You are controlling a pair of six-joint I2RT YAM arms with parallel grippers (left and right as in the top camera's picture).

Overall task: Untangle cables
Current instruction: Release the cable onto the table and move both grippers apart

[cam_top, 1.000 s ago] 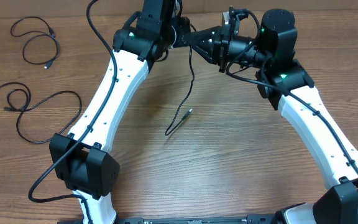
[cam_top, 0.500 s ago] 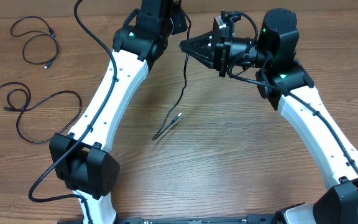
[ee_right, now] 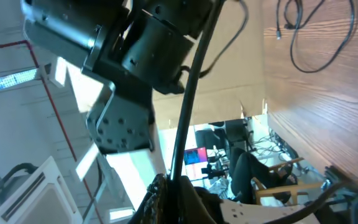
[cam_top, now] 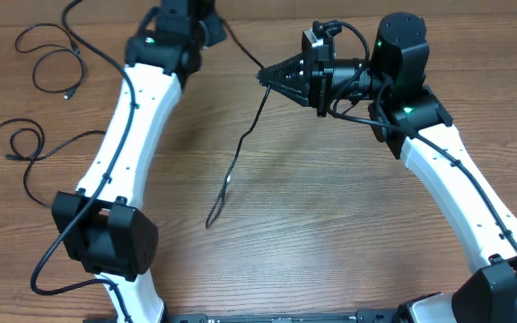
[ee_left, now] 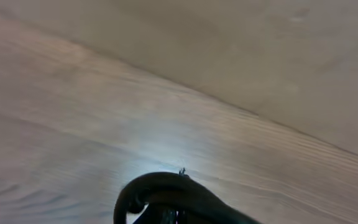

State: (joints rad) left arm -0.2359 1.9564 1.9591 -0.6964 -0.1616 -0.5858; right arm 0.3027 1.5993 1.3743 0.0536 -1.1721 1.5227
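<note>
Right, starting at the near side of the table (cam_top: 330, 233): the free plug end of the hanging cable (cam_top: 237, 152) touches the wood a little left of centre. From there the thin black strand climbs off the surface, away from the near edge. Level with that rise, over by the left edge and well apart from it, a looped cable (cam_top: 39, 148) lies flat on the wood.

Further back, the hanging strand reaches the right gripper (cam_top: 263, 77), which points toward the left edge with its jaws pinched tight on the cable. On the right wrist view the cord comes straight out from between the closed fingers (ee_right: 160, 202) and runs up past the other arm's black wrist housing (ee_right: 160, 56).

Further on, a second loose cable (cam_top: 56, 56) curls in the far-left corner. Right at the far edge sits the left gripper (cam_top: 215, 25), closed too. A short taut stretch of the hanging cable runs from the right gripper's pinch straight to it, so it looks gripped there. The exact pinch is hard to see, and the left wrist view gives only blurred wood and a dark curved shape.
</note>
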